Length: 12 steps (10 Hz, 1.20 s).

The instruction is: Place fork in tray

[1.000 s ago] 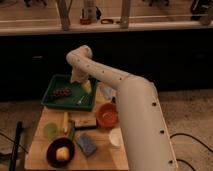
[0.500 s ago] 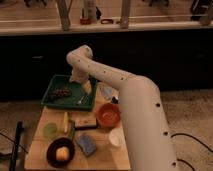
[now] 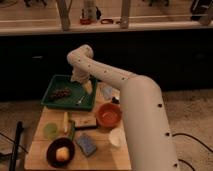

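Note:
The dark green tray point(image 3: 54, 81) sits at the far left of the wooden table. The small silvery fork point(image 3: 80, 100) lies inside the tray near its front right corner. A dark bunch of grapes point(image 3: 61, 93) also lies in the tray. My gripper point(image 3: 86, 86) hangs at the end of the white arm over the tray's right side, just above and behind the fork, apart from it.
An orange bowl point(image 3: 108, 115) stands right of the tray. A black bowl point(image 3: 60, 151) with a yellow item is at the front left. A blue sponge point(image 3: 87, 145), a white cup point(image 3: 116, 137), a green cup point(image 3: 50, 130) and a yellow stick-like item point(image 3: 65, 122) are on the table point(image 3: 40, 157).

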Tool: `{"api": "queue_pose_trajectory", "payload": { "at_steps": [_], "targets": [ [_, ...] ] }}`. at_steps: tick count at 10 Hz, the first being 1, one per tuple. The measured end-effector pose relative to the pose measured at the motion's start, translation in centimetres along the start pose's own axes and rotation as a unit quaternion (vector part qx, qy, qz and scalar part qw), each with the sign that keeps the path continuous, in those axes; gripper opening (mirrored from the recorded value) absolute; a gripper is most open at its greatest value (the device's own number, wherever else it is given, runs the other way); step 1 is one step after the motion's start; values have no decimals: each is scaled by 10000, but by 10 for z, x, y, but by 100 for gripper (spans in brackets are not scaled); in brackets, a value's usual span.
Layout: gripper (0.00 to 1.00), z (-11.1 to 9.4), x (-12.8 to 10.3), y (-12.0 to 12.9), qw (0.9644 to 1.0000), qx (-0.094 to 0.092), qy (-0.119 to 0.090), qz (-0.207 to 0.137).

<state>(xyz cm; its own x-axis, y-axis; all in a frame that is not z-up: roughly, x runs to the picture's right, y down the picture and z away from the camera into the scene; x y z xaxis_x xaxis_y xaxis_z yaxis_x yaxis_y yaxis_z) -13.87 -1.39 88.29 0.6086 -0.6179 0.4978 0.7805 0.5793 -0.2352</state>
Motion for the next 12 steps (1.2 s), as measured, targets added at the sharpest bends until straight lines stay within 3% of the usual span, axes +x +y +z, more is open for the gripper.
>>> {"api": "queue_pose_trajectory", "payload": {
  "at_steps": [12],
  "targets": [
    [80,-13,12,3,9996,128,109,210]
  ]
}}
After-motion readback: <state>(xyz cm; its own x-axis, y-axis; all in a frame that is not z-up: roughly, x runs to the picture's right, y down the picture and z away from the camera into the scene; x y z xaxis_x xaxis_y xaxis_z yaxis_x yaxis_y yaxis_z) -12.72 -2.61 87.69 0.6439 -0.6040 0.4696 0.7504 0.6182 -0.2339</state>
